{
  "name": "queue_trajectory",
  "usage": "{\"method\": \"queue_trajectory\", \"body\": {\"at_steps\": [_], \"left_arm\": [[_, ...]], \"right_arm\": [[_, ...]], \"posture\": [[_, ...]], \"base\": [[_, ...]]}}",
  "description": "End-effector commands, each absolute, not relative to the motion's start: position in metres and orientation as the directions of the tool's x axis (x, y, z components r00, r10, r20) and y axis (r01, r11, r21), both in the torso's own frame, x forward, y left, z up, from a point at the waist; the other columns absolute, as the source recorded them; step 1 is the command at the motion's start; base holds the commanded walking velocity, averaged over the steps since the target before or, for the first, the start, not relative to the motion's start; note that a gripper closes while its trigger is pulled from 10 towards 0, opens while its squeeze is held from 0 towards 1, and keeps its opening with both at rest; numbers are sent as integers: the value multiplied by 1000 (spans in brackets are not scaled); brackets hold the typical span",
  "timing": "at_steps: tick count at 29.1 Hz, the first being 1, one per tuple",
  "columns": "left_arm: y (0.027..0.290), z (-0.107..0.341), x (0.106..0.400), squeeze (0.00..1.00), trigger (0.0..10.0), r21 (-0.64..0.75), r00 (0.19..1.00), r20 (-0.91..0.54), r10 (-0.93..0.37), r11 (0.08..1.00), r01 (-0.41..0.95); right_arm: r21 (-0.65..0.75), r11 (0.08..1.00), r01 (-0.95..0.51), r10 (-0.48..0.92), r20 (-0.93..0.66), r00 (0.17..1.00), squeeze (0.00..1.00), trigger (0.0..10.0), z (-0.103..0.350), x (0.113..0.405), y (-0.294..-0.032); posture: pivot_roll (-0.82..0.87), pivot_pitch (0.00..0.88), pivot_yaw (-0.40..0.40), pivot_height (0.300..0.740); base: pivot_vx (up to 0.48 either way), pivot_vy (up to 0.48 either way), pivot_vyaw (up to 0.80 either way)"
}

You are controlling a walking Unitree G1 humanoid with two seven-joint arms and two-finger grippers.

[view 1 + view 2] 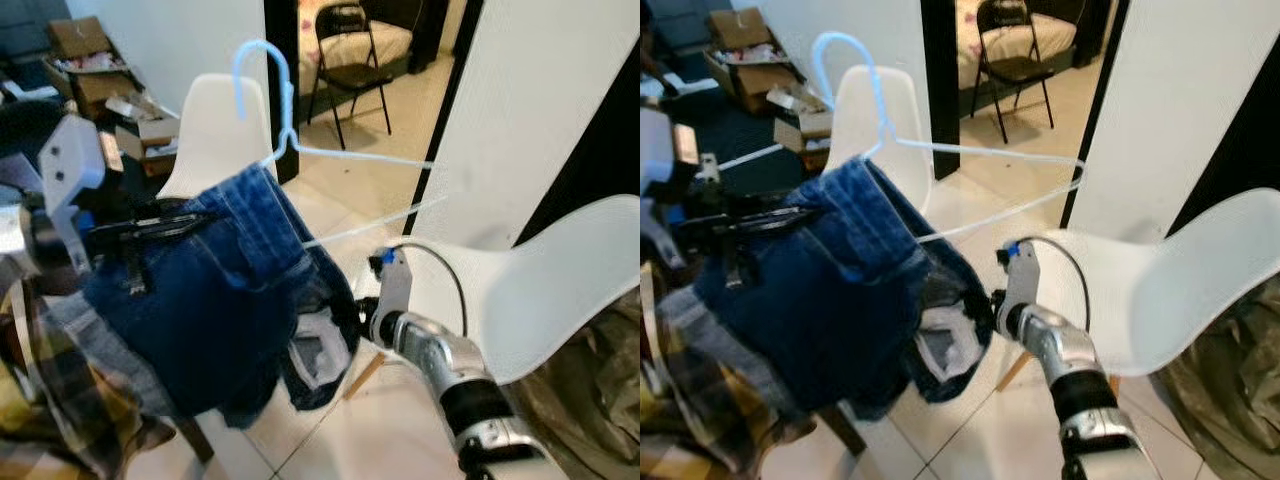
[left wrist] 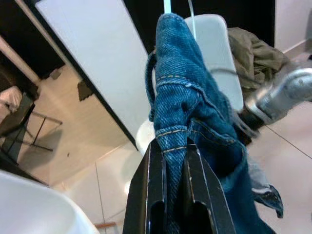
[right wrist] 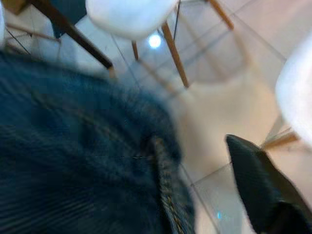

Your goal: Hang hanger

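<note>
My left gripper [image 2: 174, 161] was clenched on a fold of the blue denim jeans [image 1: 215, 300], its two black fingers [image 2: 146, 195] pressing the seam between them, holding the garment up at my left side. The waist of the jeans was around one end of a pale blue wire hanger [image 1: 300, 130], whose hook curved up in front of a white chair [image 1: 215, 125] and whose far end reached out toward a white panel [image 1: 520, 100]. The cloth hung down in a heavy bunch, with a pale pocket lining [image 1: 315, 355] showing at the bottom. My right gripper [image 1: 985, 305] was down low at the hanging hem, just beside the pocket lining; in the right wrist view one black finger [image 3: 258, 190] stood clear of the blurred denim, but I could not tell whether that grip was released or closed. A second white chair [image 1: 560, 290] stood near my right arm, on the tiled floor [image 1: 390, 420]. Plaid cloth [image 1: 50, 390] lay below my left arm, and a black folding chair [image 1: 350, 60] stood through the doorway beyond.
</note>
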State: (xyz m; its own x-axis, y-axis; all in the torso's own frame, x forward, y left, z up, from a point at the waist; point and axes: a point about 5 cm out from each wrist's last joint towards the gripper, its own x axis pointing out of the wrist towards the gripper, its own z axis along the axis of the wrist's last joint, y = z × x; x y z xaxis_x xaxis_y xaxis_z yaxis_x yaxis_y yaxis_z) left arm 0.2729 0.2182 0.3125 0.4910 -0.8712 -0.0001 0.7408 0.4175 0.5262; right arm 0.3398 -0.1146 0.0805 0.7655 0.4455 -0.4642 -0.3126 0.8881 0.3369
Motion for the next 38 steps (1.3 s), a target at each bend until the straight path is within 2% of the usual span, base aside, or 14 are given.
{"method": "queue_trajectory", "body": {"at_steps": [1, 2, 4, 9, 17, 26, 27, 28, 29, 30, 33, 34, 38], "left_arm": [[214, 321, 276, 0, 10000, 569, 469, 26, -883, 399, 719], [214, 321, 276, 0, 10000, 569, 469, 26, -883, 399, 719], [210, 330, 284, 0, 10000, 589, 450, 36, -892, 383, 712], [208, 334, 289, 0, 10000, 600, 434, 26, -901, 361, 714], [209, 336, 293, 0, 10000, 608, 425, 15, -905, 345, 715], [208, 339, 296, 0, 10000, 617, 413, 25, -910, 339, 710], [208, 340, 296, 0, 10000, 621, 413, 33, -910, 342, 705], [208, 340, 296, 0, 10000, 621, 413, 33, -910, 342, 705], [209, 341, 296, 0, 10000, 624, 415, 40, -909, 347, 700], [209, 342, 296, 0, 10000, 627, 416, 47, -908, 351, 696], [209, 342, 296, 0, 10000, 627, 416, 47, -908, 351, 696], [209, 343, 296, 0, 10000, 630, 419, 54, -907, 356, 690], [211, 348, 294, 0, 10000, 639, 424, 78, -902, 372, 674]], "right_arm": [[348, 892, -287, 434, -491, 755, 1000, 10000, 75, 335, -114], [348, 892, -287, 434, -491, 755, 1000, 10000, 75, 335, -114], [409, 864, -293, 480, -493, 726, 0, 10000, 75, 329, -109], [460, 833, -308, 531, -506, 679, 0, 10000, 74, 322, -110], [498, 818, -289, 549, -522, 653, 0, 10000, 69, 311, -123], [513, 809, -288, 562, -530, 636, 0, 10000, 67, 304, -125], [533, 802, -271, 569, -542, 618, 0, 9020, 65, 301, -124], [533, 802, -271, 569, -542, 618, 0, 9020, 65, 301, -124], [565, 784, -259, 589, -543, 598, 0, 5373, 64, 297, -122], [609, 755, -245, 617, -532, 580, 0, 2902, 65, 294, -119], [609, 755, -245, 617, -532, 580, 0, 2902, 65, 294, -119], [650, 725, -226, 641, -518, 567, 0, 0, 65, 291, -115], [721, 674, -161, 668, -501, 550, 0, 0, 63, 282, -109]], "posture": [[86, 60, 13, 740], [86, 60, 13, 740], [79, 60, 12, 740], [78, 60, 22, 740], [72, 56, 28, 740], [71, 58, 33, 740], [71, 60, 27, 740], [71, 60, 27, 740], [69, 61, 23, 740], [68, 62, 18, 740], [68, 62, 18, 740], [69, 63, 14, 740], [69, 66, 11, 740]], "base": [[0, 0, 0], [0, 0, 0], [0, 0, 0], [0, 0, 0], [0, 0, 0], [0, 0, 0], [0, 0, 0], [0, 0, 0], [0, 0, 0], [0, 0, 0], [0, 0, 0], [0, 0, 0], [0, 0, 0]]}}
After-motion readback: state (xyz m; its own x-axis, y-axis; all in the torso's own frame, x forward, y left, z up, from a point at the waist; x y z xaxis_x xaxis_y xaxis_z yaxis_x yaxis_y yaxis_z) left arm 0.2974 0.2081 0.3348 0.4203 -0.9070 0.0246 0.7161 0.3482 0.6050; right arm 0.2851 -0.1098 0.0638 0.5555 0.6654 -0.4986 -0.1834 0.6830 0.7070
